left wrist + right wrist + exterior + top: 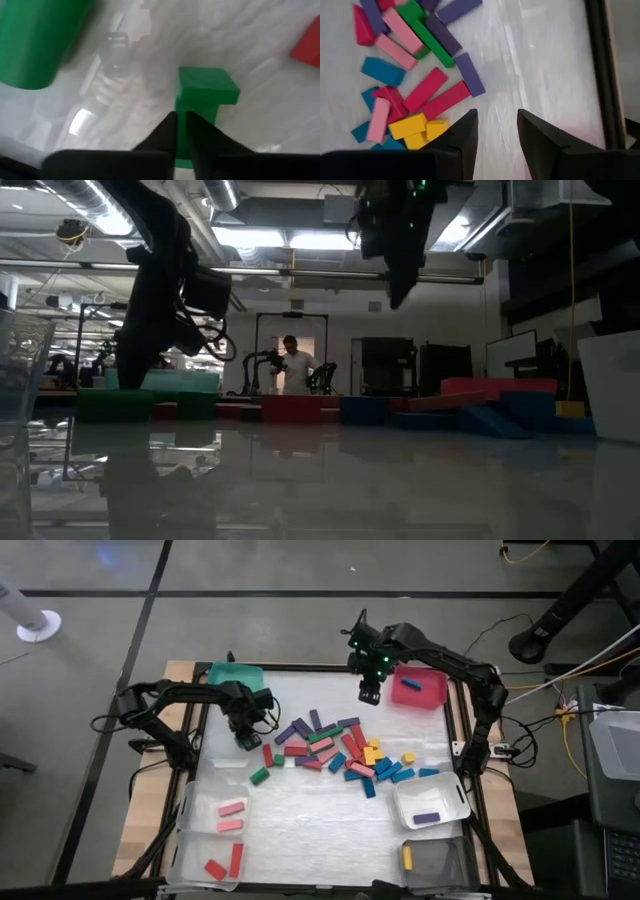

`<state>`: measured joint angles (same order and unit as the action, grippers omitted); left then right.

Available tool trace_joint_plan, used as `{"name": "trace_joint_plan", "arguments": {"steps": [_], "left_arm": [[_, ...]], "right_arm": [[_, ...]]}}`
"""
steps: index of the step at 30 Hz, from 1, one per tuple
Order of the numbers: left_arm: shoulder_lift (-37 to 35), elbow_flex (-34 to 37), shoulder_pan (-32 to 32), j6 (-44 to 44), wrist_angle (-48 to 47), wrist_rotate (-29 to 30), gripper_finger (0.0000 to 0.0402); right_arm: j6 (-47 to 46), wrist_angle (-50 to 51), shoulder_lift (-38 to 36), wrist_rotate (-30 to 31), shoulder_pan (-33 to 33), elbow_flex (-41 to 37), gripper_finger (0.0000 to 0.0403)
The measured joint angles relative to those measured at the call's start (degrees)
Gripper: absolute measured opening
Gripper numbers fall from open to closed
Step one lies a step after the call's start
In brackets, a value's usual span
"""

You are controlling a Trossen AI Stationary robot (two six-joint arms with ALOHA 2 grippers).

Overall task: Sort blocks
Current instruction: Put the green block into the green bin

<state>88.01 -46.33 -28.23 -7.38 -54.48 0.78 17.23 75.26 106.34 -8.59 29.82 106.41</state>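
Fingers of the left gripper [181,131] are closed just above a green block [206,90] at nine o'clock on the worktop [320,830], apparently bound for the green bin [236,674] at eleven. Right gripper [369,692] hovers empty, fingers apart, above the block pile [340,750] at centre.

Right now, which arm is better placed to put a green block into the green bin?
Left. The left gripper is shut just above a green block beside the green bin; the right gripper is open and empty.
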Motion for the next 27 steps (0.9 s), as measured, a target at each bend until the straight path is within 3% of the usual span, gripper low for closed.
{"name": "trace_joint_plan", "arguments": {"steps": [3, 10, 19, 27], "left_arm": [[-0.04, 0.0, 0.0, -2.68, -0.12, -0.42, 0.0014], [-0.04, 0.0, 0.0, -2.0, -0.69, -0.42, 0.0071], [-0.04, 0.0, 0.1, -0.66, -0.48, -3.27, 0.0167], [-0.04, -0.02, 0.22, 1.45, 6.27, -4.07, 0.0193]], "right_arm": [[1.15, -1.84, 0.04, -0.14, -0.02, -5.24, 0.0138], [1.29, -7.72, 0.09, -0.25, -0.13, -15.28, 0.0138], [1.19, -7.73, 0.09, -0.26, -0.17, -16.42, 0.0138], [1.09, -7.8, 0.09, -0.27, -0.17, -16.42, 0.0138]]}}
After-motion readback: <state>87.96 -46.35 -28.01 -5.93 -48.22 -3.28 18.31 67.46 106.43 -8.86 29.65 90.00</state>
